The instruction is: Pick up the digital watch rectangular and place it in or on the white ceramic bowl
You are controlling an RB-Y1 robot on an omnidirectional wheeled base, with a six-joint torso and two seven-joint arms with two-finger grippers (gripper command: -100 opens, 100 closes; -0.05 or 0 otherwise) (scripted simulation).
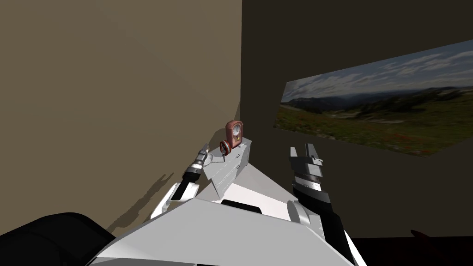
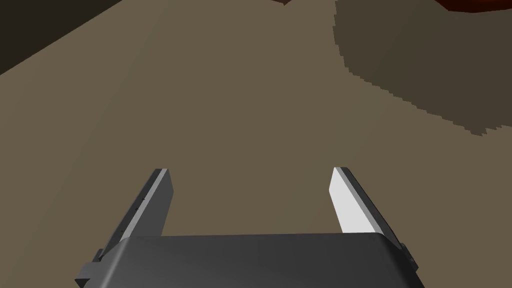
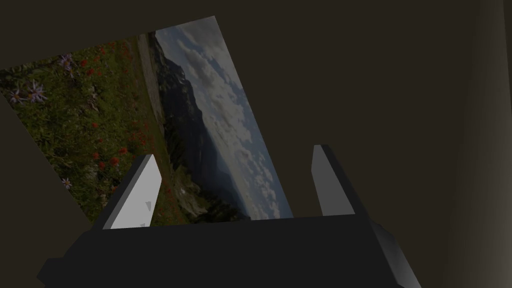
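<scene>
Two grippers are hanging before the robot, the left gripper (image 1: 203,150) and the right gripper (image 1: 302,150), each carrying two blade fingers, four in all. One pale cabinet (image 1: 228,173) is standing in the corner, bearing three small things: one reddish-brown clock (image 1: 234,132), one red-strapped watch (image 1: 225,148) and one pale bowl (image 1: 210,159). One landscape picture (image 1: 379,111) is hanging on the dark wall.

i see a small reddish clock (image 1: 234,133) standing upright at the far end of a grey cabinet (image 1: 230,170), in the corner where a tan wall (image 1: 115,92) meets a dark wall (image 1: 323,46) carrying a landscape picture (image 1: 379,111).
</scene>
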